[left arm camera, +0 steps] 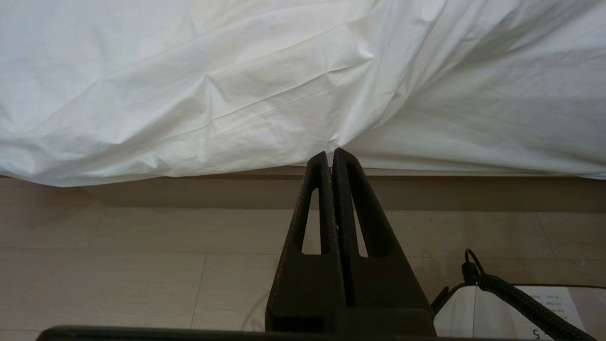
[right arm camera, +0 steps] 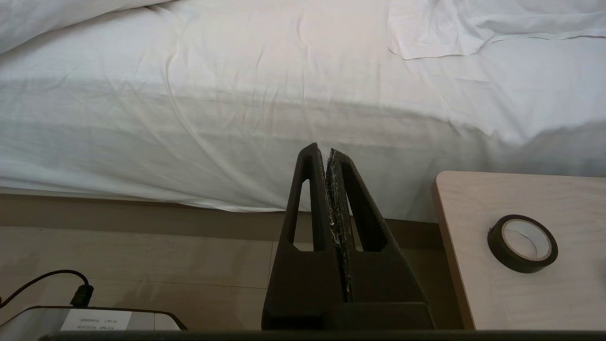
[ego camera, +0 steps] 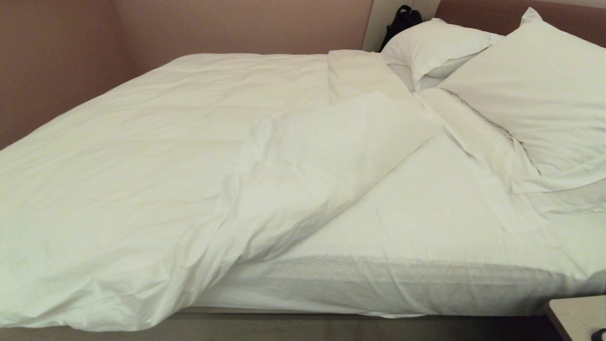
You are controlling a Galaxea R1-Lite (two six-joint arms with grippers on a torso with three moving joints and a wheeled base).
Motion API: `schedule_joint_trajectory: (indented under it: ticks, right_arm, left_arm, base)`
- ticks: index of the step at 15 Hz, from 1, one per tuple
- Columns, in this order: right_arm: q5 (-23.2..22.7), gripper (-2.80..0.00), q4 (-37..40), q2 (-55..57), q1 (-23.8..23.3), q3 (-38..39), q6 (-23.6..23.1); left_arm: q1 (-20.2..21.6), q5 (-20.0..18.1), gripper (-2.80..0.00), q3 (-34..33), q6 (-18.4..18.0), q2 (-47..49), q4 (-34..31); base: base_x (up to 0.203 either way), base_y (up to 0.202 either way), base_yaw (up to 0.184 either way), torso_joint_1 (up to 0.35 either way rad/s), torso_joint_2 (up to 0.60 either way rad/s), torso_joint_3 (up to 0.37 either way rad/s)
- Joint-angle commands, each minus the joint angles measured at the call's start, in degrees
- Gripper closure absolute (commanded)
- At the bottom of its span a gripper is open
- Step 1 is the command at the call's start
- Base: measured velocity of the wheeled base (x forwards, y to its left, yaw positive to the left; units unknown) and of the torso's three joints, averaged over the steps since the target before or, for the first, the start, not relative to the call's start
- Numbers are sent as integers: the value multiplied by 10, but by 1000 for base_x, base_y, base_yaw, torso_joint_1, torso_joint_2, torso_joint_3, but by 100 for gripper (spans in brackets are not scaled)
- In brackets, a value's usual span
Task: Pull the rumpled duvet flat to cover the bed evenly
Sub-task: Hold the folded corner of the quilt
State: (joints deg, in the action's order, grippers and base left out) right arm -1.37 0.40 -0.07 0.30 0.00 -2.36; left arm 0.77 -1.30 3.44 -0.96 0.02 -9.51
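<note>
The white duvet (ego camera: 156,156) lies rumpled over the left part of the bed (ego camera: 426,279), its near right corner folded back in a thick diagonal flap (ego camera: 331,156) that leaves the fitted sheet (ego camera: 426,213) bare. Its edge hangs over the near side of the bed (left arm camera: 189,118). Neither arm shows in the head view. My left gripper (left arm camera: 331,154) is shut and empty, held low above the floor just short of the duvet's hanging edge. My right gripper (right arm camera: 322,150) is shut and empty too, facing the mattress side (right arm camera: 189,142).
Two white pillows (ego camera: 535,90) lean against the brownish headboard (ego camera: 492,12) at the right, a dark bag (ego camera: 402,21) behind them. A light wooden bedside table (right arm camera: 521,284) with a roll of dark tape (right arm camera: 522,243) stands right of the right gripper. A wall runs along the bed's far side.
</note>
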Motion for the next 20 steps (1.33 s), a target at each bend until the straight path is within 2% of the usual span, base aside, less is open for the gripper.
schedule_joint_trajectory:
  ticks: [1, 16, 18, 20]
  right_arm:
    - [0, 0, 0, 1, 0, 0, 0]
    - [4, 0, 20, 1, 0, -10, -30]
    - [5, 0, 45, 3, 0, -40, -26]
    - [2, 0, 64, 37, 0, -109, -22]
  left_arm:
    - [0, 0, 0, 0, 0, 0, -1]
    - [0, 0, 0, 0, 0, 0, -1]
    - [0, 0, 0, 0, 0, 0, -1]
    - [0, 0, 0, 0, 0, 0, -1]
  base:
    - [0, 0, 0, 0, 0, 0]
    - [0, 0, 0, 0, 0, 0]
    - [0, 0, 0, 0, 0, 0]
    - [0, 0, 0, 0, 0, 0]
